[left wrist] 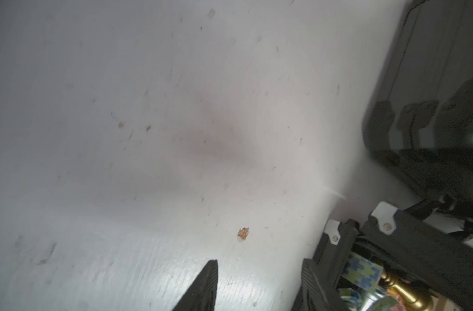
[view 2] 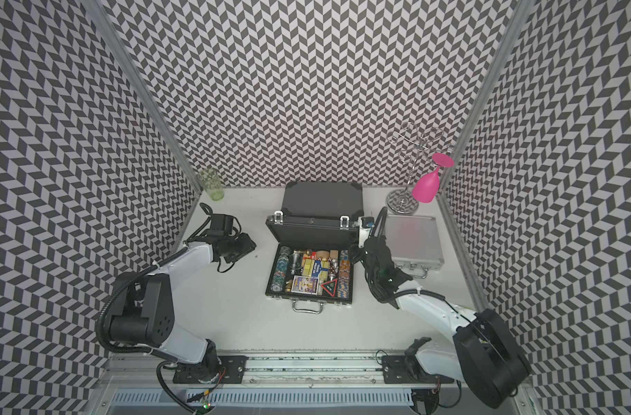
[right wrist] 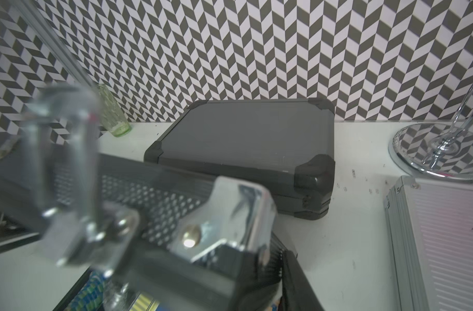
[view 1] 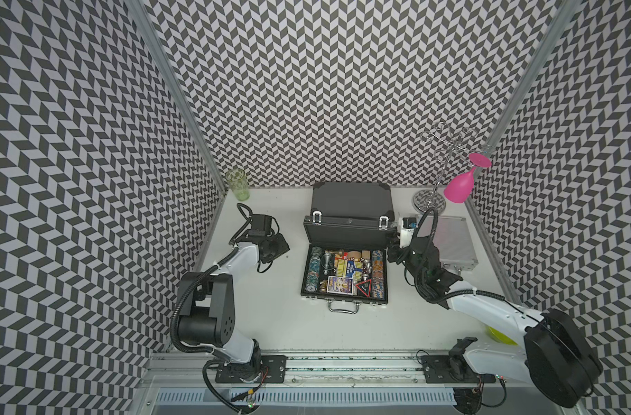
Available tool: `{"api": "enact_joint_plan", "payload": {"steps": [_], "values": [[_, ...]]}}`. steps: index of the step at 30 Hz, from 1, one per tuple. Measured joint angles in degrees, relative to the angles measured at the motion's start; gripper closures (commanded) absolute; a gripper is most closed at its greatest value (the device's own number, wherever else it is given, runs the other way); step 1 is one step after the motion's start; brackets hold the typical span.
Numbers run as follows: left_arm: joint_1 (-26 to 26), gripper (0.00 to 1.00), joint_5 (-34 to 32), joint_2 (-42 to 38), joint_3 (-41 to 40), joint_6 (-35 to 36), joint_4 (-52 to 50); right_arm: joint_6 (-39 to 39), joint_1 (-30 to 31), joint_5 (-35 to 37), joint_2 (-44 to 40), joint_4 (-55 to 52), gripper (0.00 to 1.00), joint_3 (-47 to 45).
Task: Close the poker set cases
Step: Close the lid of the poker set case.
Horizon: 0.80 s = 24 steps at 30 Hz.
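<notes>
- Currently nearest: black textured case (view 1: 342, 297), centre of the table (view 1: 270, 316), handle (view 1: 343, 307) facing the near edge. Chips (view 1: 313, 266) and cards (view 1: 339, 285) are exposed. Not closed.
- Its lid (view 1: 349, 230) stands raised off the far-side hinge, with the chrome latches (view 1: 317, 216) on its top edge engaging nothing.
- Right gripper (view 1: 393, 251) sits at the lid's right corner. The right wrist view shows that corner filling the foreground and only one finger (right wrist: 297, 282). Cannot tell whether it pinches the lid or is spread beside it.
- Left gripper (left wrist: 259, 262) hovers low over bare table near the lid's left corner, fingers spread, holding nothing.
- Silver aluminium case (view 1: 454, 240), right of the open one: lid down flat, looks closed. Latch state is too small to read.
- Dark grey case (view 1: 351, 199), far against the back wall (view 1: 342, 107), just behind the raised lid: lid down, looks closed.
- My read: two of three done, one left. What remains is swinging that lid forward and down onto the base, then snapping the latches if required.
</notes>
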Motion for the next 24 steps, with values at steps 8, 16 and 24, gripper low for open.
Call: {"api": "enact_joint_plan", "payload": {"steps": [8,16,24], "values": [[-0.02,0.46,1.29,0.94,0.96,-1.01,0.94,3.58,1.92,0.37,-2.54,-2.82,0.50,-2.12],[-0.02,0.45,1.70,0.72,0.22,-1.01,1.20,7.08,2.54,0.63,-5.05,-6.71,0.46,-4.59],[-0.50,0.45,1.70,0.72,-0.17,-1.05,1.25,13.18,2.62,0.96,-8.44,-14.51,0.43,-6.14]]}}
